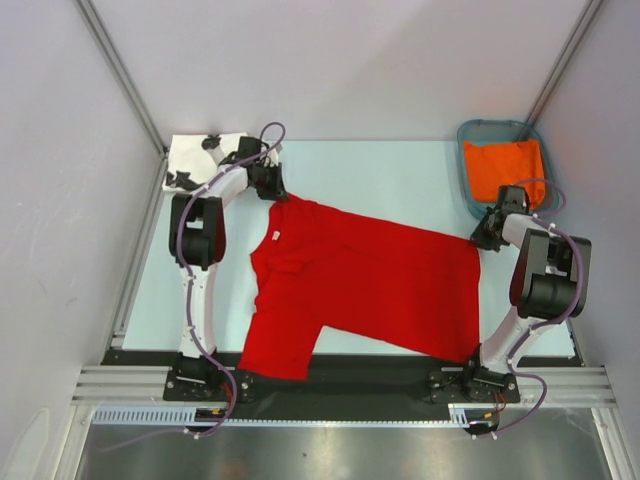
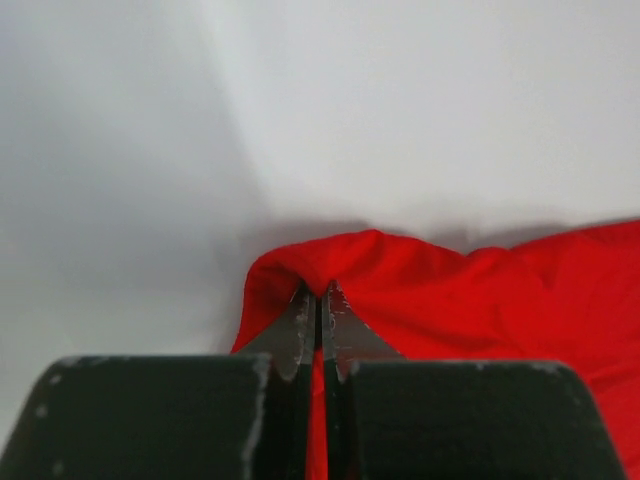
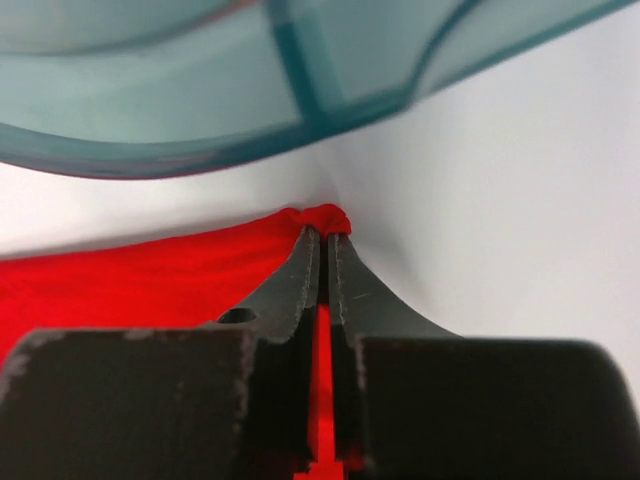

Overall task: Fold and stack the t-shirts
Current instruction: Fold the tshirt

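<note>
the red t-shirt is of a plain bright red with no print, and the white t-shirt carries black irregular shapes, a little like the spots of a cow. the basket is of a half-clear teal colour and the cloth inside it is plain orange, while the table is of a very pale blue and the walls are pale grey. the arms are white with black parts and purple cables, and the left gripper and the right gripper have dark grey fingers on black bodies.
</note>
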Robot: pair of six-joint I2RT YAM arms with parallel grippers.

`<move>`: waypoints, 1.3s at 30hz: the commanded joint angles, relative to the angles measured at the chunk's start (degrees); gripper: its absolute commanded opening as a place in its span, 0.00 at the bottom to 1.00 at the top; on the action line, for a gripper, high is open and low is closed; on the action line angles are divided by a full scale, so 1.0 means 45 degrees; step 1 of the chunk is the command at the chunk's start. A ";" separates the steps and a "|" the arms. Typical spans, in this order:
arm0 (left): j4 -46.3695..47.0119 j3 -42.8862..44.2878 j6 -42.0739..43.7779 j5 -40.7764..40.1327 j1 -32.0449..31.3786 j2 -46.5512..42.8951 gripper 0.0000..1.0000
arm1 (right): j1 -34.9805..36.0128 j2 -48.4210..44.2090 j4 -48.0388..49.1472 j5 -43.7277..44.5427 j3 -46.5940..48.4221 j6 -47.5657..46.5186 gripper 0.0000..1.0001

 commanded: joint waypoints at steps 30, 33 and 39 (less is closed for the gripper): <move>0.1253 0.3600 -0.0902 -0.1992 0.0979 -0.0635 0.60 | 0.0436 0.0007 -0.2064 0.3149 0.1572 0.1279 0.56; 0.0803 0.2567 -0.0627 -0.2542 0.0979 -0.2333 0.60 | -0.0031 -0.0969 -0.3237 0.3150 0.1357 0.0811 0.65; 0.0450 -0.1513 -0.0705 -0.1196 0.0979 -0.5190 0.60 | -0.0054 -0.3076 -0.4372 0.1090 0.1455 0.0319 0.71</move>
